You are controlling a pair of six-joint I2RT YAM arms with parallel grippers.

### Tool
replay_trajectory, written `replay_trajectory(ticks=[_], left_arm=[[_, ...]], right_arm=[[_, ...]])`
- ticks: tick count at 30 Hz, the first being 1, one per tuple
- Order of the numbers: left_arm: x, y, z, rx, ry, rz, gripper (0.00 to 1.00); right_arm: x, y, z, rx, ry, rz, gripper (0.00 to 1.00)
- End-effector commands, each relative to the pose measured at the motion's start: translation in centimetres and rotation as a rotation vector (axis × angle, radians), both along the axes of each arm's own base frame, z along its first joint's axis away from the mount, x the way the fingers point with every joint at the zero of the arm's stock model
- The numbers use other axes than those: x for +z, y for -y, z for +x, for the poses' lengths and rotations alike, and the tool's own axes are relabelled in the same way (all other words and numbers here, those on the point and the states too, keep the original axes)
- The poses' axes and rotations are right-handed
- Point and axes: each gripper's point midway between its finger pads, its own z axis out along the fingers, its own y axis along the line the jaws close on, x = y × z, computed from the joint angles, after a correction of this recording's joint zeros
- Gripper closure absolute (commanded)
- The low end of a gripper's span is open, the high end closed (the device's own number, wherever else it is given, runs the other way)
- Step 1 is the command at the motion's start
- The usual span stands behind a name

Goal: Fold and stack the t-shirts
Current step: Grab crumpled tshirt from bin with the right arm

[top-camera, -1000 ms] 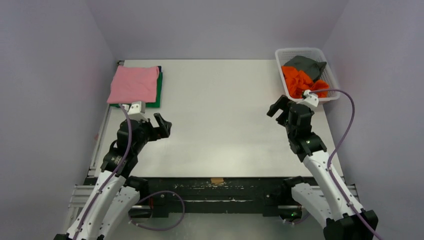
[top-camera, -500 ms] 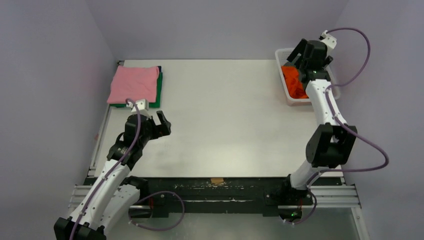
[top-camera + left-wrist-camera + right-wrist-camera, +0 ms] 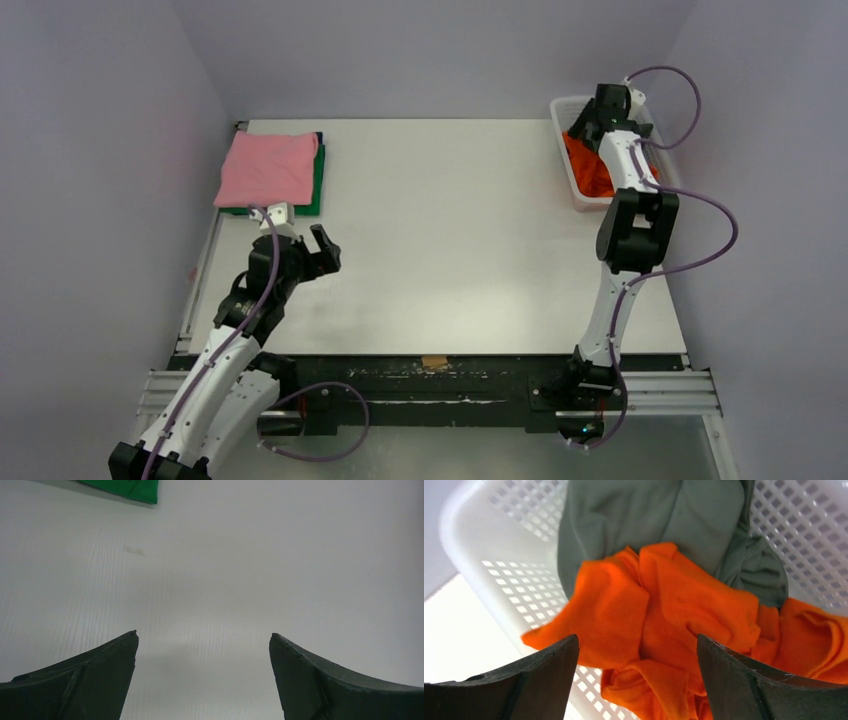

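Reaches now with the right arm [image 3: 628, 225] down over the white mesh basket [image 3: 489, 570] at the far right corner of the tabletop [image 3: 450, 220], having hung short of that basket a second ago; holds the right jaws spread wide, pinching nothing, poised just above the crumpled orange t-shirt [image 3: 684, 610]; shows the dark grey t-shirt [image 3: 649, 515] bunched behind, partly tucked under the orange folds, both inside the basket; keeps the left arm [image 3: 255, 295] almost unmoved near the left edge, left jaws spread over bare tabletop and gripping nothing; leaves the pink t-shirt [image 3: 268, 168] folded on top of the green t-shirt [image 3: 316, 185] at the far left corner, untouched, only a green margin peeking out; suggests two of four already folded and stacked, with a third about to be fetched; probably calls next for a short drop into the orange cloth, a firm pinch on a thick fold, then a lift clear of the mesh wall; risks dragging the seemingly tangled grey one along, or snagging the rim.
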Motion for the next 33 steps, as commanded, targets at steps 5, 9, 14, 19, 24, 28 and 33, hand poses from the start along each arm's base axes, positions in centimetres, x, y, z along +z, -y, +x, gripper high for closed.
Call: replay_trajectory(ticks=[5, 9, 14, 19, 24, 28, 33], left_arm=[[0.8, 0.0, 0.8, 0.026, 0.037, -0.016, 0.00], [0.8, -0.2, 0.8, 0.032, 0.031, -0.011, 0.00], [0.5, -0.3, 0.6, 0.039, 0.022, -0.010, 0.00], [0.5, -0.2, 0.7, 0.037, 0.017, -0.012, 0.00], [0.7, 0.1, 0.5, 0.019, 0.033, -0.027, 0.00], [1.2, 0.5, 0.4, -0.005, 0.044, -0.036, 0.00], [2.5, 0.8, -0.1, -0.024, 0.079, -0.060, 0.00]], right_arm=[[-0.2, 1.7, -3.2, -0.077, -0.053, -0.027, 0.20], [-2.1, 2.1, -3.8, -0.086, -0.093, -0.030, 0.29], [-1.6, 1.5, -3.0, -0.036, -0.058, -0.008, 0.81], [6.9, 1.5, -2.7, -0.002, 0.101, -0.057, 1.00], [18.3, -0.6, -4.4, 0.102, 0.337, -0.063, 1.00], [27.3, -6.3, -6.3, 0.351, 0.546, 0.045, 1.00], [35.0, -16.2, -10.2, 0.664, 0.664, 0.067, 1.00]])
